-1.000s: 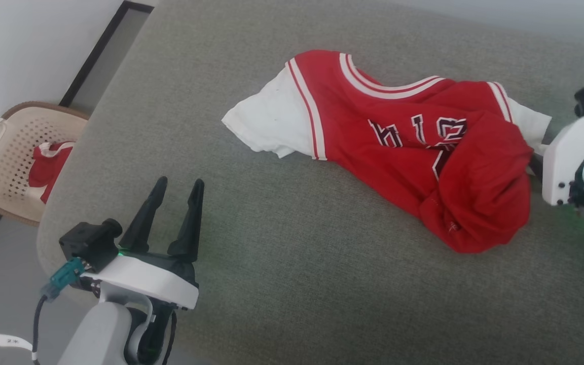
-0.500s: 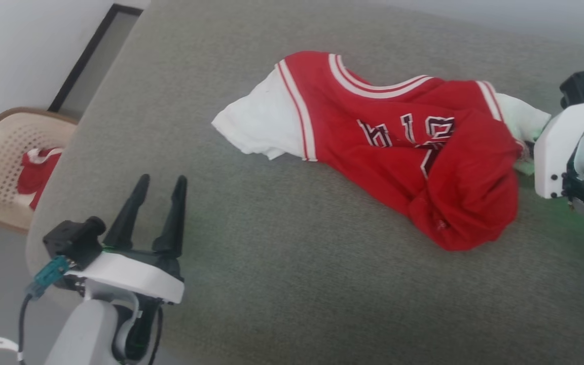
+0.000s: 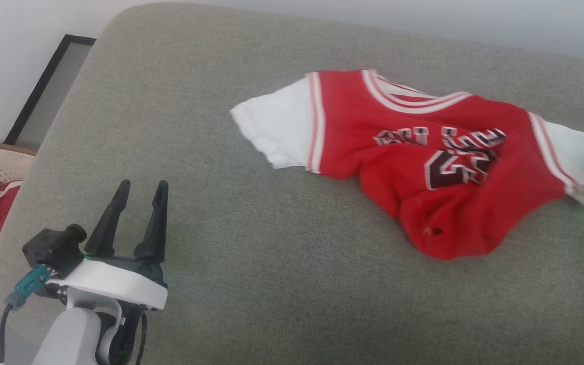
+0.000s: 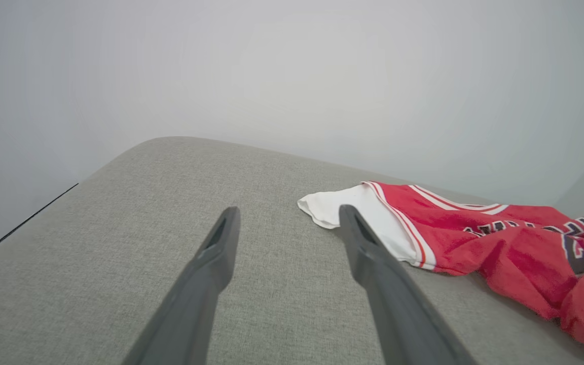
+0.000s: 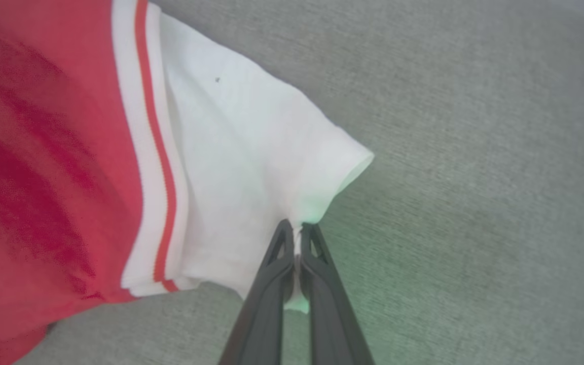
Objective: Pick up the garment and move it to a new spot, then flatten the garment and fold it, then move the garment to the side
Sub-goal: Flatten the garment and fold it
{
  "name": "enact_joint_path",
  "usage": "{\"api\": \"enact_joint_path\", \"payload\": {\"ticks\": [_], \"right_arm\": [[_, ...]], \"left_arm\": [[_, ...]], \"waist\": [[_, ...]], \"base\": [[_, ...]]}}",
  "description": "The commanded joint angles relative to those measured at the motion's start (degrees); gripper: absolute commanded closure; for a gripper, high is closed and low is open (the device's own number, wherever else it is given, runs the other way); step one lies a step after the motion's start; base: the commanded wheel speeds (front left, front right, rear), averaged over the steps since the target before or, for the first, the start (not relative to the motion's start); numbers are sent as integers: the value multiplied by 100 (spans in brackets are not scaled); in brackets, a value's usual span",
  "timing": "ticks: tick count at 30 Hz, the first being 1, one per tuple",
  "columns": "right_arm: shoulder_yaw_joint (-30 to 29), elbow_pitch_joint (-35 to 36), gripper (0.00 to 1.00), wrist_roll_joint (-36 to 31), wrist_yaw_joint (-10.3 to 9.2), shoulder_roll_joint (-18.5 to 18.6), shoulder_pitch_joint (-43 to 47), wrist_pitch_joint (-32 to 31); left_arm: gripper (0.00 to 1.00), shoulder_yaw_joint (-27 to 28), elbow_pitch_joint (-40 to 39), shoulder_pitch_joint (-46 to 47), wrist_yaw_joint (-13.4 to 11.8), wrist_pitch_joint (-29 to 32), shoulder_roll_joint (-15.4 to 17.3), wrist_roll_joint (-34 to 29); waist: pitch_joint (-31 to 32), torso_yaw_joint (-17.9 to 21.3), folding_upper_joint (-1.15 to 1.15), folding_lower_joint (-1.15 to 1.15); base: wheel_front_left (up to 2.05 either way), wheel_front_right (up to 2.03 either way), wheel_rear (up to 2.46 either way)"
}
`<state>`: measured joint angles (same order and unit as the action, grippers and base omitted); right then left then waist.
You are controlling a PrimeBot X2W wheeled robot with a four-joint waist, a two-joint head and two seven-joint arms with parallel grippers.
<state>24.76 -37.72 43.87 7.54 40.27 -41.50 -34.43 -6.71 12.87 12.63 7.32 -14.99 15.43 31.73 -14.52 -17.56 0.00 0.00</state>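
Presently the garment [image 3: 424, 167] lies crumpled on the right of the grey padded surface [image 3: 271, 294], lower body bunched; the right gripper [image 5: 297, 238] has its jaws clamped on a white sleeve's hem, the left gripper [image 3: 143, 185] stands jaws apart, well clear of the cloth. Recommended: draw that sleeve outward low and steadily, with the left gripper taking the opposite sleeve for tension. The right wrist view confirms the pinch; the head view gives the garment's whole lie.
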Motion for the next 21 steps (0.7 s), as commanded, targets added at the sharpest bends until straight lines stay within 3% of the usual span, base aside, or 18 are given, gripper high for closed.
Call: {"api": "enact_joint_path", "payload": {"ticks": [1,5,11,12,13,14,21], "right_arm": [[-89,62,100,76,-10,99,121,-47],[-359,80,100,156,-10,203,443,-75],[-620,-368,100,126,-5,-233,708,108],[-636,-448,70,134,-4,-336,714,154],[-646,-547,28,170,-4,-421,707,170],[-621,-607,0,151,-4,-482,692,215],[-603,-691,0,57,-7,-555,556,613]], "left_arm": [[0,0,-22,-55,13,-28,12,-26],[0,-27,-27,-15,14,-28,11,-28],[0,-123,71,99,16,-28,48,-9],[0,-145,92,125,16,-28,60,16],[0,-167,112,156,16,-28,87,33],[0,-199,138,188,17,-26,121,52],[0,-258,134,316,16,222,354,251]], "waist": [[-5,13,0,0],[-38,27,0,0],[-61,35,0,0],[-51,39,0,0],[-39,46,0,0],[-19,54,0,0],[215,266,0,0]], "base": [[0,0,0],[0,0,0],[0,0,0],[0,0,0],[0,0,0],[0,0,0],[0,0,0]]}}
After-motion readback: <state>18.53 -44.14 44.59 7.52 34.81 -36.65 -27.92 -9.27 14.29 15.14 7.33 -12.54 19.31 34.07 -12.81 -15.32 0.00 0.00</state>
